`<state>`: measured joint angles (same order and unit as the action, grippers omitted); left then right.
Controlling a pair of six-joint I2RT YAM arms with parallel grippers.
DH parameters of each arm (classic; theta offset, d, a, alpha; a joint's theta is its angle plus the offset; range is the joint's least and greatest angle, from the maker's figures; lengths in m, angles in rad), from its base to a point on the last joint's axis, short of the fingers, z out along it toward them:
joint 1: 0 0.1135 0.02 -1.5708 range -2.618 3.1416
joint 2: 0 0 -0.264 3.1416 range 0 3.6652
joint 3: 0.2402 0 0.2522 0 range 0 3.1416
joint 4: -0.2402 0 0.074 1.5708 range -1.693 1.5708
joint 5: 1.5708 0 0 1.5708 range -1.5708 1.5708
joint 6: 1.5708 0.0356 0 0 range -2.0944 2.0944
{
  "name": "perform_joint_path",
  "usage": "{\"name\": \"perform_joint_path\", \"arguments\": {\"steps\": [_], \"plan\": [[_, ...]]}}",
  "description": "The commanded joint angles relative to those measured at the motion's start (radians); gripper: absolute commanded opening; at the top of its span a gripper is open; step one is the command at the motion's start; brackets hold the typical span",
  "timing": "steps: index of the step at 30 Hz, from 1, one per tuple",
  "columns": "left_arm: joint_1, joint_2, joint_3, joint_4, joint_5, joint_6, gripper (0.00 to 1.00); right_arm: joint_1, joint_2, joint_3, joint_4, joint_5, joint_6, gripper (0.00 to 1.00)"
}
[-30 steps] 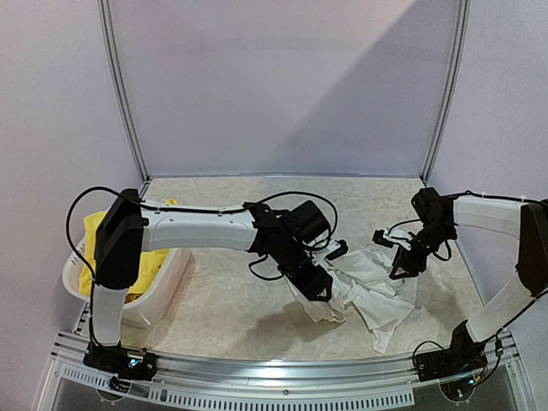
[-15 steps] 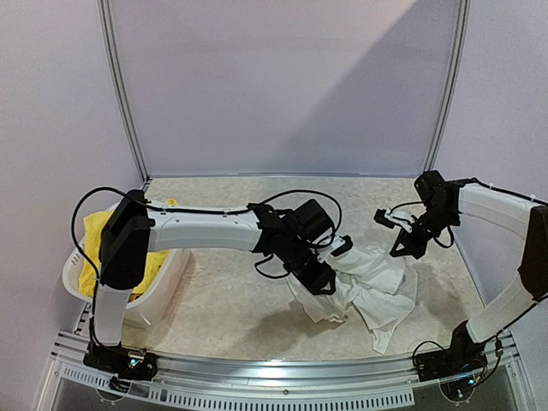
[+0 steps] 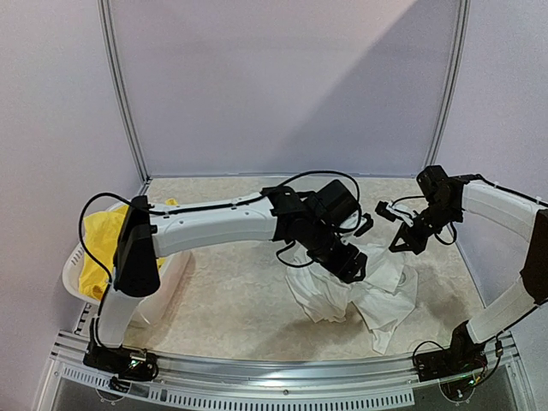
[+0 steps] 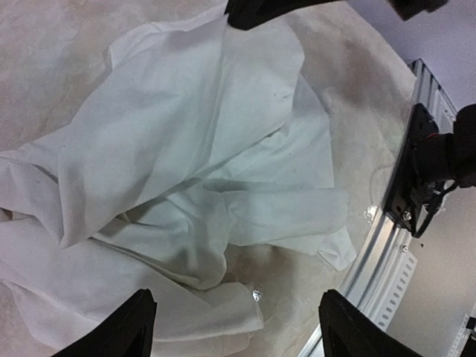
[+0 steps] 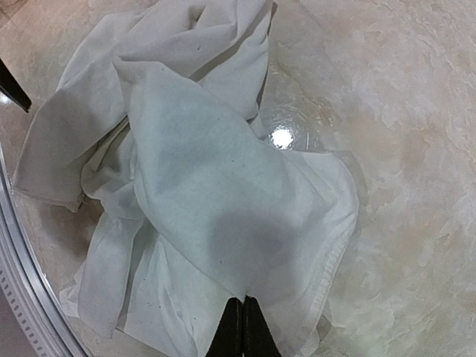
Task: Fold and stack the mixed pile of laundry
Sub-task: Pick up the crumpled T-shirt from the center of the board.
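The white T-shirt (image 3: 364, 295) is seen crumpled on the marbled table (image 3: 231, 312), right of centre in the overhead view, with folds bunched toward its middle and one loose flap reaching to the lower right. In the left wrist view the shirt (image 4: 186, 163) fills most of the frame, and the left gripper (image 4: 242, 331) is shown with its two dark fingers (image 4: 126, 331) spread wide at the bottom edge, nothing between them; from above, this gripper (image 3: 358, 248) is held over the upper part of the garment. The right gripper (image 3: 408, 241) is placed at the shirt's upper right edge. In the right wrist view its jaws are pressed together at the bottom centre (image 5: 242, 327), closed on the cloth (image 5: 216, 193), which is drawn up toward the fingertips. At the far left of the overhead view a bright yellow garment (image 3: 103, 240) is heaped in a white basket (image 3: 167, 287), well apart from the shirt
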<state>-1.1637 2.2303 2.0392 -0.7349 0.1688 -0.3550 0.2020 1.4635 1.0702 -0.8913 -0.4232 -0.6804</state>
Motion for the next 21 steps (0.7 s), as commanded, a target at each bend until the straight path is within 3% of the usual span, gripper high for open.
{"name": "perform_joint_path", "arguments": {"steps": [1, 7, 9, 12, 17, 21], "plan": [[-0.028, 0.125, 0.123, -0.212, -0.077, -0.052, 0.77, 0.002, 0.007, 0.025, 0.003, -0.012, 0.029, 0.0], [-0.044, 0.141, 0.14, -0.329, -0.114, -0.055, 0.75, 0.002, 0.006, 0.022, 0.014, -0.005, 0.04, 0.0], [-0.047, 0.135, 0.119, -0.329, -0.119, -0.049, 0.7, 0.002, 0.008, 0.021, 0.018, -0.007, 0.042, 0.0], [-0.047, 0.114, 0.075, -0.295, -0.122, -0.042, 0.48, 0.003, 0.013, 0.024, 0.023, -0.014, 0.047, 0.0], [-0.029, 0.051, 0.073, -0.288, -0.213, 0.017, 0.0, -0.01, 0.007, 0.066, 0.015, -0.027, 0.074, 0.0], [0.039, -0.061, 0.073, -0.323, -0.365, 0.081, 0.0, -0.115, -0.019, 0.222, -0.039, -0.123, 0.14, 0.0]]}}
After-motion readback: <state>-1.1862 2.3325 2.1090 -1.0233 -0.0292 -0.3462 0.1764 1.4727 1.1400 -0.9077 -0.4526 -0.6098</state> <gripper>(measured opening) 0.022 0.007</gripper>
